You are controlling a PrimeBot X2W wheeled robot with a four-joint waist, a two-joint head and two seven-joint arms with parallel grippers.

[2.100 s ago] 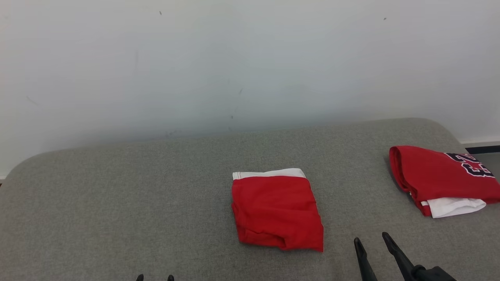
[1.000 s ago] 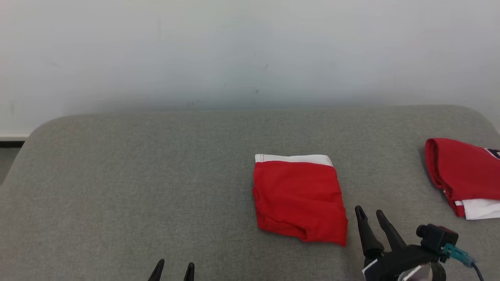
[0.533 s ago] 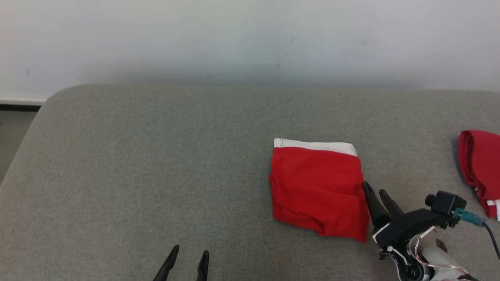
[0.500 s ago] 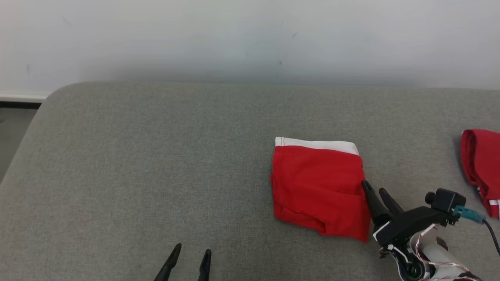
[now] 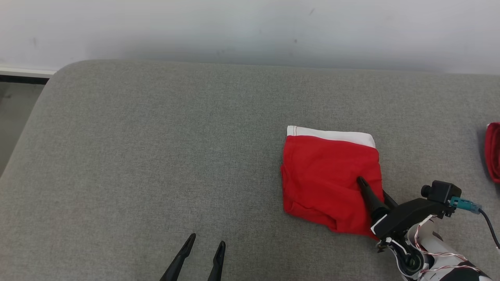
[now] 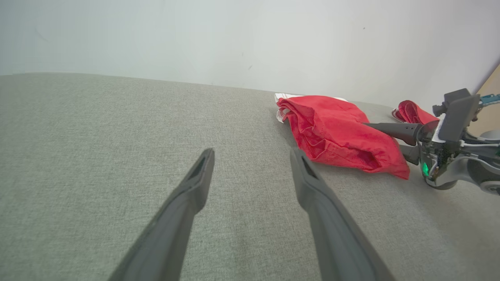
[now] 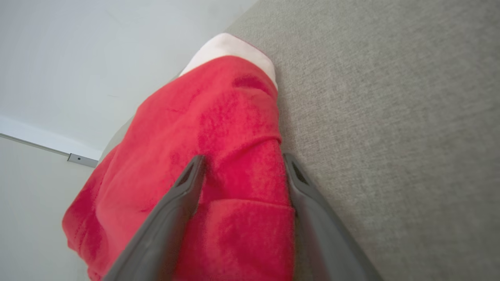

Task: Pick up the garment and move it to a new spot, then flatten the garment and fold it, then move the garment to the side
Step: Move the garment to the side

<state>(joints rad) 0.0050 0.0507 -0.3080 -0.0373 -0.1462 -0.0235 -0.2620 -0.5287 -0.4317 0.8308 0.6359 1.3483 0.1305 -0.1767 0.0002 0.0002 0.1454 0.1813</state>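
The garment (image 5: pixel 328 175), folded into a red block with a white band along its far edge, lies flat on the grey bench (image 5: pixel 156 148), right of centre in the head view. In the left wrist view the garment (image 6: pixel 336 132) sits at the upper right, its near edge rumpled into loose layers.

The right gripper (image 5: pixel 372 186) comes in from the lower right of the head view and straddles the garment's right edge. Its jaws stand wide open, with nothing pinched. In the right wrist view the gripper (image 7: pixel 243 159) has red cloth (image 7: pixel 218 125) between its two fingers (image 7: pixel 172 210), filling the gap at the lower centre. In the left wrist view one finger (image 6: pixel 390 127) lies over the top of the garment and the other sits lower, at the cloth's edge near the bench.

The left gripper (image 5: pixel 206 240) is at the bottom centre of the head view, well apart from the garment, over bare bench. Its jaws are also fully open and empty, as the left wrist view shows (image 6: pixel 252 152).

A second red garment (image 5: pixel 493 152) lies at the right edge of the head view, apart from the first. A pale wall (image 5: pixel 234 27) runs behind the bench across the top.
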